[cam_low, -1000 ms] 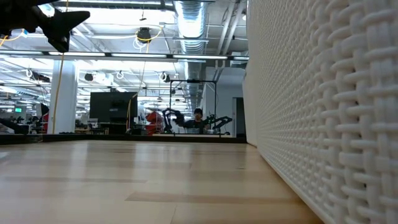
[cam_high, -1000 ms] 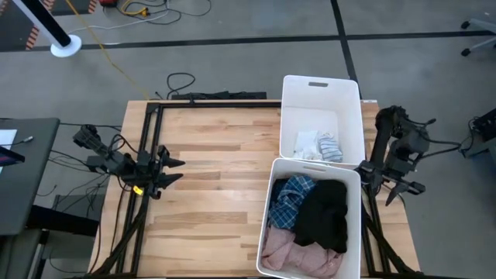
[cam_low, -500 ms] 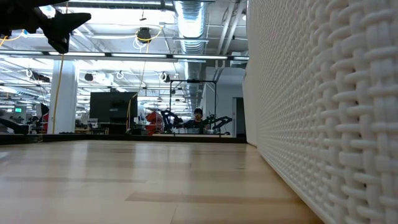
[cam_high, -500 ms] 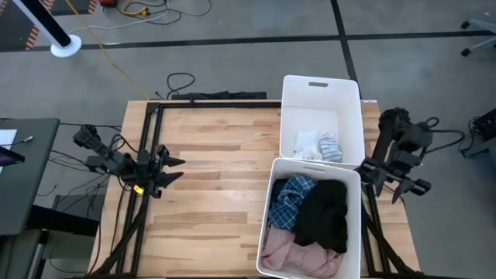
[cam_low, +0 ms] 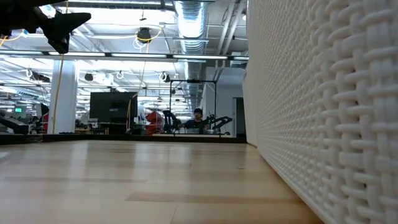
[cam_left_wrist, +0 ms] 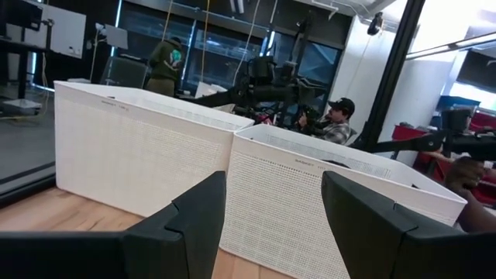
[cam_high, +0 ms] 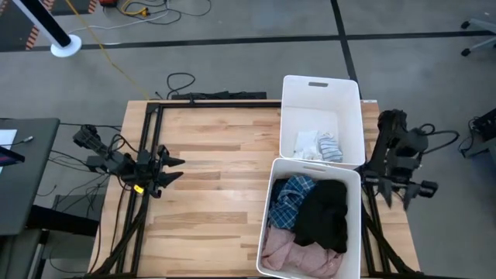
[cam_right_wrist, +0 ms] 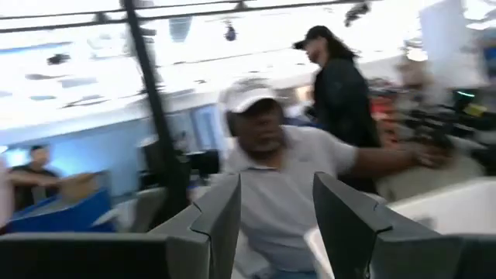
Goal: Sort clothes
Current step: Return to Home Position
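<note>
**Both bins on the right side of the bench point(cam_high: 209, 170)**

The far bin point(cam_high: 322, 80) holds the socks point(cam_high: 318, 145). The near bin point(cam_high: 314, 163), just before it, holds the plaid shirt point(cam_high: 288, 200) left of the jacket point(cam_high: 325, 213) (a third garment point(cam_high: 287, 252) lies at its near end). My left fingers point(cam_high: 174, 163) hover over the bench's left side. My right fingers point(cam_right_wrist: 219, 221) hang off its right edge, beside the near bin.

Grey concrete floor point(cam_high: 232, 70) around wooden table point(cam_high: 209, 147), dark tape lines point(cam_high: 232, 40) crossing it. Yellow cable point(cam_high: 108, 56) trailing far left. Dark desk point(cam_high: 27, 170) at left edge. Beyond table: open workshop hall, strip lights point(cam_low: 124, 56) overhead, silver duct point(cam_low: 193, 15), white column point(cam_low: 62, 93), dark screen point(cam_low: 113, 106). Person point(cam_low: 198, 115) far back, possibly seated.
</note>
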Robot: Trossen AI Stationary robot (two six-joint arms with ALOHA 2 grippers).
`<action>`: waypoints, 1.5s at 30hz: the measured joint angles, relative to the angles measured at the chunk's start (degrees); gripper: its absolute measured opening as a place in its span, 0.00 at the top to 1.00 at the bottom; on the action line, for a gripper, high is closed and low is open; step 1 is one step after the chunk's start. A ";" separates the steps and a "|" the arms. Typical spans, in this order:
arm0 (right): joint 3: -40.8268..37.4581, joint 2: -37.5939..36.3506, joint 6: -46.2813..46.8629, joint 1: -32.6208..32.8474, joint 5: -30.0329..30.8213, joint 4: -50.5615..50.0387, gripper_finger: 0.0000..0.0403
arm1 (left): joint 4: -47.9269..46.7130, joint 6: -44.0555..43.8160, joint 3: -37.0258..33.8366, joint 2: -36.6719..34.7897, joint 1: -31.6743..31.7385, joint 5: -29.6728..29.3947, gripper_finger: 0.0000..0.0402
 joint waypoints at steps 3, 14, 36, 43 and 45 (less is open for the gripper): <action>-2.44 -0.06 -3.50 1.36 -4.65 2.60 0.56 | -0.01 -0.14 0.00 0.00 0.02 0.00 0.48; -5.97 -0.19 -8.68 9.39 -6.37 6.58 0.56 | -0.34 -0.31 0.02 0.00 0.00 0.03 0.48; -15.36 -0.63 -20.47 14.73 -4.71 10.91 0.56 | -2.12 2.09 0.04 0.02 0.00 6.08 0.48; -15.30 -0.68 -21.72 14.75 -4.72 7.91 0.56 | -2.98 4.34 0.04 0.02 0.00 7.34 0.48; -15.27 -0.68 -23.56 14.75 -4.72 7.74 0.56 | -4.02 4.34 0.04 0.02 0.00 7.32 0.48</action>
